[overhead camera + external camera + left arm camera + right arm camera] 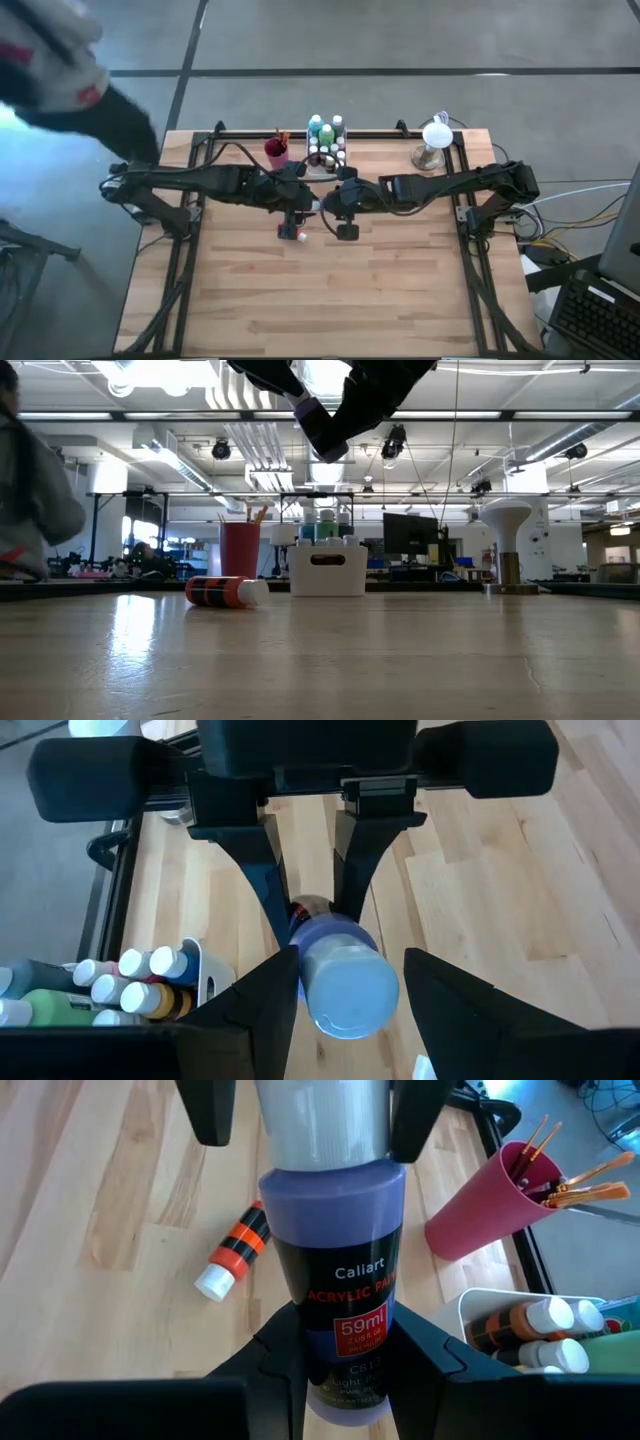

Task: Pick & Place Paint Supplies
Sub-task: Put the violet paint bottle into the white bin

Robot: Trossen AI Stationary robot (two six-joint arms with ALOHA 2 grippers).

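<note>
Red bottle [222,592] lies on its side up front, then purple bottle [345,1310] is up off the table, right gripper [345,1350] pinching its base, left gripper [345,980] spread around its cap end, cup [240,548] and tray [327,572] behind.

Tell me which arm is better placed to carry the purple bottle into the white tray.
Probably right: the right end effector grips the purple bottle around its labelled body, while the left end effector is at the cap end. The white tray is near both.
</note>
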